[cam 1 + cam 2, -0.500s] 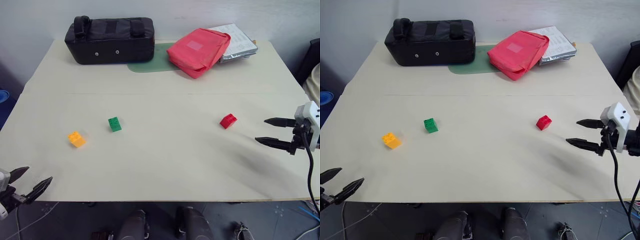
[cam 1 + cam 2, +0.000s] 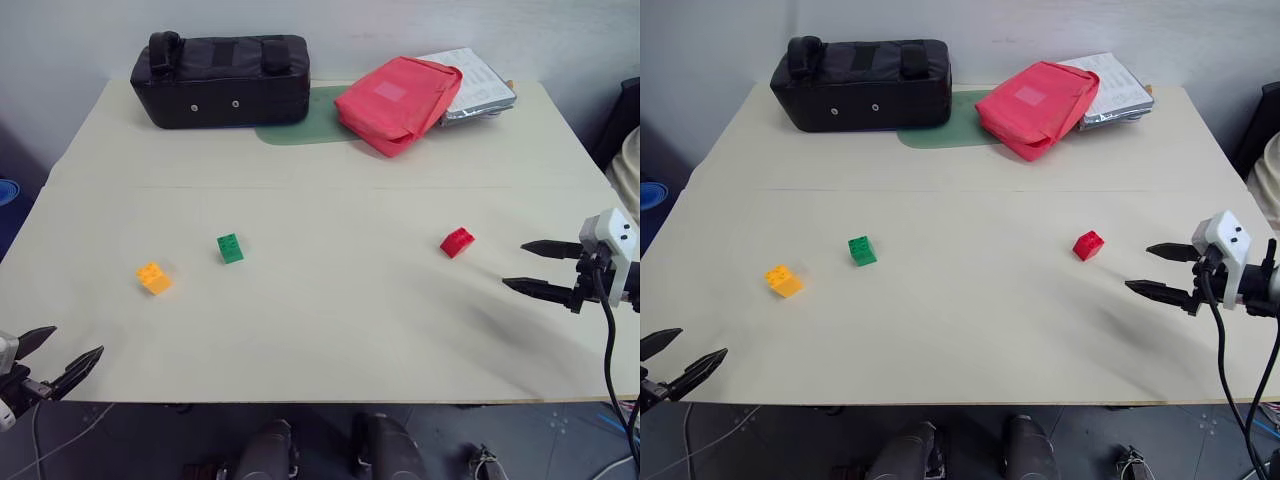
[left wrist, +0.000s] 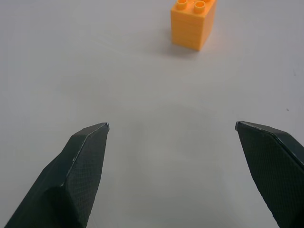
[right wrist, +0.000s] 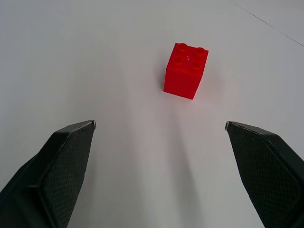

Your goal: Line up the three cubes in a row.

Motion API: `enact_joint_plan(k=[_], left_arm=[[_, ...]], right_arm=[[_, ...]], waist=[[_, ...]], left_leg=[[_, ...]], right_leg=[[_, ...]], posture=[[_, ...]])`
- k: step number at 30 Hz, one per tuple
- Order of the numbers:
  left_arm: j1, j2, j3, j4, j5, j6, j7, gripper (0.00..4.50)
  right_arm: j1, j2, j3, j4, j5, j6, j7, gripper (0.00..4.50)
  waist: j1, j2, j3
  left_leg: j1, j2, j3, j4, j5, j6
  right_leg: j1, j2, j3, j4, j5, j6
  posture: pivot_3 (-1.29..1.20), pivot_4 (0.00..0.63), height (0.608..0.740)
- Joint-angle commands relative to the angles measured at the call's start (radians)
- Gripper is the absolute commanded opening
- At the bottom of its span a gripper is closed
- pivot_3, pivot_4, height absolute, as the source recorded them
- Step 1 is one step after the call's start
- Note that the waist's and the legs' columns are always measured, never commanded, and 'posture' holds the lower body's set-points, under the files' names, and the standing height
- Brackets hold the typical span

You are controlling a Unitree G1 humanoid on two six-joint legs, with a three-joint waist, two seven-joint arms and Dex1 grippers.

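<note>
Three studded cubes lie apart on the cream table [image 2: 330,200]. The orange-yellow cube [image 2: 154,277] is at the left, the green cube [image 2: 230,248] a little right of it and farther back, the red cube [image 2: 456,241] well to the right. My left gripper [image 2: 63,355] hangs open at the table's near left corner, short of the orange-yellow cube [image 3: 193,22]. To the right of the red cube [image 4: 185,70] my right gripper [image 2: 520,265] is open above the table, pointing at it. Neither gripper holds anything.
Along the back edge stand a black bag [image 2: 222,78], a green mat [image 2: 300,125], a large red pouch [image 2: 396,100] and a silver packet with papers [image 2: 478,85]. A dark object [image 2: 620,120] sits beyond the table's right edge.
My right gripper has sunk slightly and edged a little toward the red cube. My left gripper has shifted slightly. The cubes have not moved.
</note>
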Motion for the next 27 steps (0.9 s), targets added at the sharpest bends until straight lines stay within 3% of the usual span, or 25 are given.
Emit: enact_joint_plan(k=[1,7,11,15,19,21,27], left_arm=[[0.0,-0.004,0.024,0.002,-0.001,-0.012,0.013,4.48],[-0.006,-0.004,0.016,-0.001,-0.004,-0.003,0.021,4.48],[-0.025,0.019,0.004,-0.006,-0.012,0.067,0.044,4.48],[-0.089,0.061,-0.007,-0.102,-0.106,0.195,0.033,4.48],[-0.177,0.134,-0.081,-0.245,-0.254,0.319,-0.041,4.48],[-0.27,0.17,-0.197,-0.295,-0.284,0.349,-0.062,4.48],[-0.578,0.219,-0.45,-0.342,-0.345,0.41,-0.121,4.48]], right_arm=[[0.004,-0.018,-0.04,-0.024,0.016,-0.009,-0.003,4.5],[0.01,-0.016,-0.048,-0.024,0.016,-0.007,-0.022,4.5],[0.037,0.008,-0.059,-0.06,0.0,0.023,-0.121,4.5],[0.07,0.057,-0.086,-0.194,0.047,0.106,-0.214,4.5],[0.068,0.152,-0.062,-0.338,0.035,0.182,-0.376,4.5],[0.033,0.209,-0.045,-0.358,0.041,0.215,-0.437,4.5],[-0.064,0.291,0.0,-0.26,-0.017,0.204,-0.547,4.5]], waist=[[0.0,0.0,0.0],[0.0,0.0,0.0],[0.0,0.0,0.0],[0.003,-0.001,0.0],[0.003,-0.001,0.0],[0.002,0.001,-0.001],[0.0,0.001,-0.001]], left_leg=[[0.0,0.0,0.0,0.0,0.0,0.0],[0.0,0.0,0.0,0.0,0.0,0.0],[0.0,0.0,0.0,0.0,0.0,0.0],[0.0,0.0,-0.001,0.0,0.001,-0.001],[0.0,0.0,-0.002,0.002,0.001,-0.005],[0.001,-0.001,-0.001,0.001,0.002,-0.005],[0.0,-0.001,-0.001,0.001,0.006,-0.003]], right_leg=[[0.0,0.0,0.0,0.0,0.0,0.0],[0.0,0.0,0.0,0.0,0.0,0.0],[0.0,0.0,0.0,0.001,0.0,0.0],[0.0,0.0,0.0,0.002,0.0,0.0],[0.0,-0.001,0.0,0.005,0.0,0.0],[0.0,-0.001,0.001,0.005,0.001,0.0],[-0.001,0.002,0.001,0.009,0.001,-0.001]], posture=[[0.0,0.15,0.74],[0.0,0.15,0.74],[0.0,0.15,0.74],[0.0,0.15,0.74],[0.0,0.15,0.74],[0.0,0.15,0.74],[0.0,0.15,0.74]])
